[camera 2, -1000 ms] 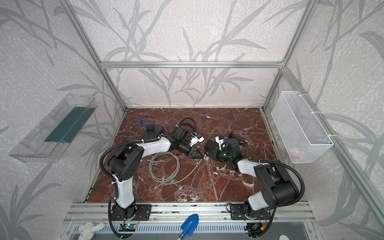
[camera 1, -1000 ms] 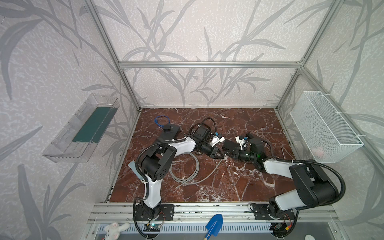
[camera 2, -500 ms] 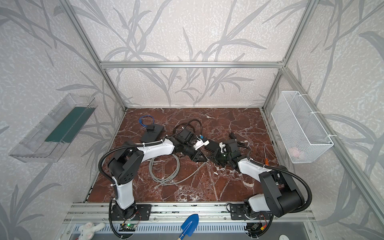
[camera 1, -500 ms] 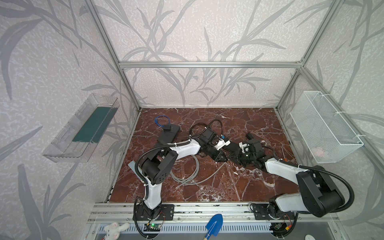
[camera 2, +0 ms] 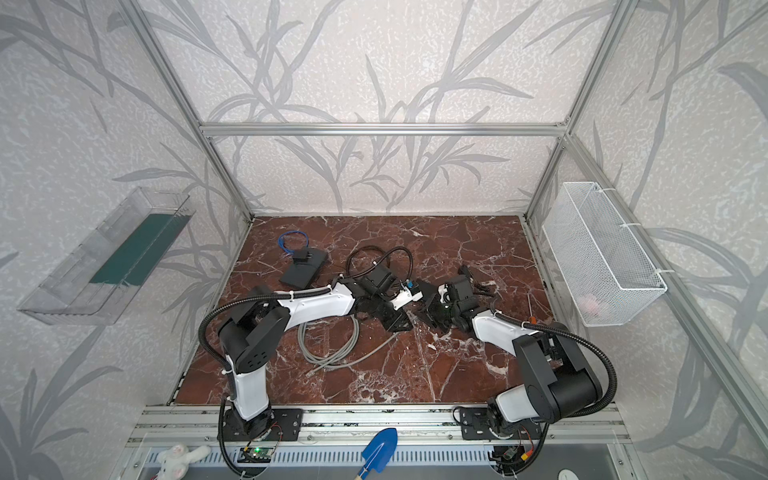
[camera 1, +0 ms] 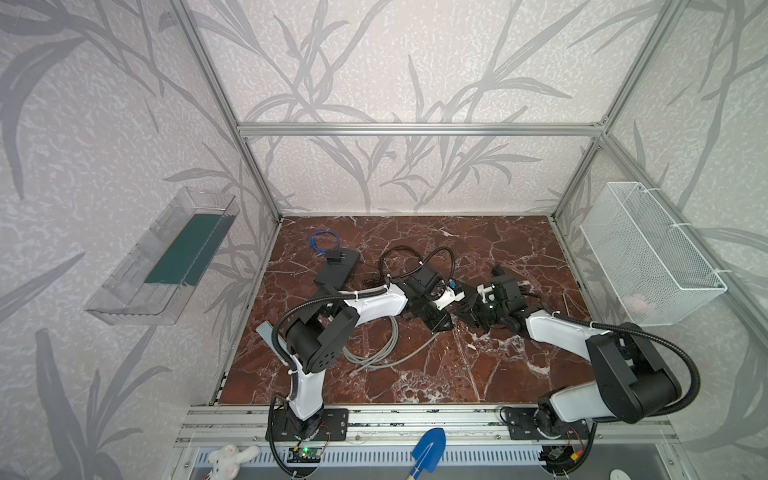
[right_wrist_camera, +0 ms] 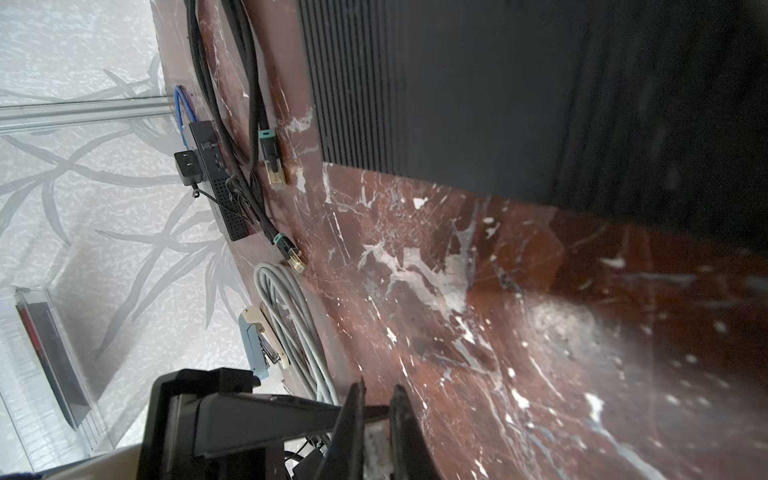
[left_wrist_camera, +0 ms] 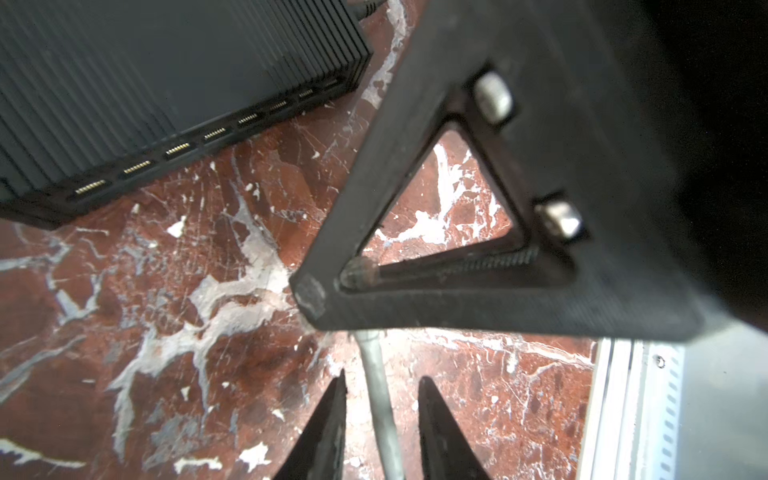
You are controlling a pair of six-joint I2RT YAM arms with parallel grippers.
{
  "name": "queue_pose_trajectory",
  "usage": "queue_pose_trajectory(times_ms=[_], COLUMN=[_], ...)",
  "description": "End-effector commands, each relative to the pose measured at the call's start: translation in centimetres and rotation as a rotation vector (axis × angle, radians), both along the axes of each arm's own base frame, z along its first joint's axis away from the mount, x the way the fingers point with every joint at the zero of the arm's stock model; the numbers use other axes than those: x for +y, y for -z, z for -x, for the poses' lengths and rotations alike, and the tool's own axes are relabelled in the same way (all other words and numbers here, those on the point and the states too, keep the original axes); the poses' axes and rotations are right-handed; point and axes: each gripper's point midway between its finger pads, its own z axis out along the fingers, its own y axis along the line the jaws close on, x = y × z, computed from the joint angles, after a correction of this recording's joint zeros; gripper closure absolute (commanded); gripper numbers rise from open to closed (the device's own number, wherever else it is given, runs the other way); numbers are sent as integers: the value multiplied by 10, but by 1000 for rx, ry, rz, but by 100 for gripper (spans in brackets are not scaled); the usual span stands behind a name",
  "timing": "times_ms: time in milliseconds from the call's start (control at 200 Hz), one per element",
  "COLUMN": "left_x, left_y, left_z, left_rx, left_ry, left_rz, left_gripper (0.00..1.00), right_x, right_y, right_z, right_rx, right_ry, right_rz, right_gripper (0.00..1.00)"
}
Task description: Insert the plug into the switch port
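The switch (left_wrist_camera: 166, 83), a black ribbed box with a row of sockets along one face, lies on the marble; in the right wrist view it (right_wrist_camera: 457, 83) fills the far side. In both top views the arms partly hide it. My right gripper (right_wrist_camera: 379, 386) is shut on the pale plug (right_wrist_camera: 375, 444) at the end of the grey cable (camera 1: 374, 340). In the left wrist view that plug is hidden behind the right gripper's finger (left_wrist_camera: 415, 187). My left gripper (left_wrist_camera: 384, 376) stands open astride the grey cable (left_wrist_camera: 380, 407), just behind the right one. The two grippers meet mid-table (camera 1: 440, 324) (camera 1: 467, 318).
A dark grey slab (camera 1: 336, 270) with a small black adapter (camera 1: 334, 255) and a blue wire loop (camera 1: 324, 241) lies at the back left. A black cable with teal-collared plugs (right_wrist_camera: 270, 153) lies near it. A wire basket (camera 1: 648, 257) hangs on the right wall.
Both grippers have shifted together a little towards the front of the table, carrying the cable end with them. The left jaws now stand apart around the cable.
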Motion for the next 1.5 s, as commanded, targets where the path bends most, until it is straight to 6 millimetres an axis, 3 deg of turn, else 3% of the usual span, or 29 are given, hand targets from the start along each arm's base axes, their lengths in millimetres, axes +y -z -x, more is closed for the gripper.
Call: queue_pose_trajectory(times_ms=[0, 205, 475, 650, 825, 1070, 1310, 1495], left_x=[-8, -15, -17, -18, -18, -14, 2, 13], left_y=[-7, -11, -6, -3, 3, 11, 22, 30], left_z=[-15, -20, -21, -23, -20, -30, -56, -71], left_rx=[-61, -77, -73, -72, -44, -20, -86, -72], left_ry=[-27, -35, -33, -40, -42, -94, -183, -259], left_rz=[16, 33, 26, 27, 38, 38, -75, -96], left_gripper=[71, 73, 89, 93, 94, 94, 94, 95], right_x=[5, 4, 3, -6, -31, -41, -48, -55], right_y=[0, 2, 1, 0, -21, -39, -23, -6], right_z=[2, 4, 5, 3, -20, -58, -91, -108], right_rx=[38, 55, 63, 52, -62, -307, -479, -514], right_ry=[-7, -4, 2, -2, -49, -250, -376, -353], right_rz=[-7, -3, -5, 18, 140, 360, 512, 449], right_gripper=[89, 89, 88, 69, 60, 57, 54, 54])
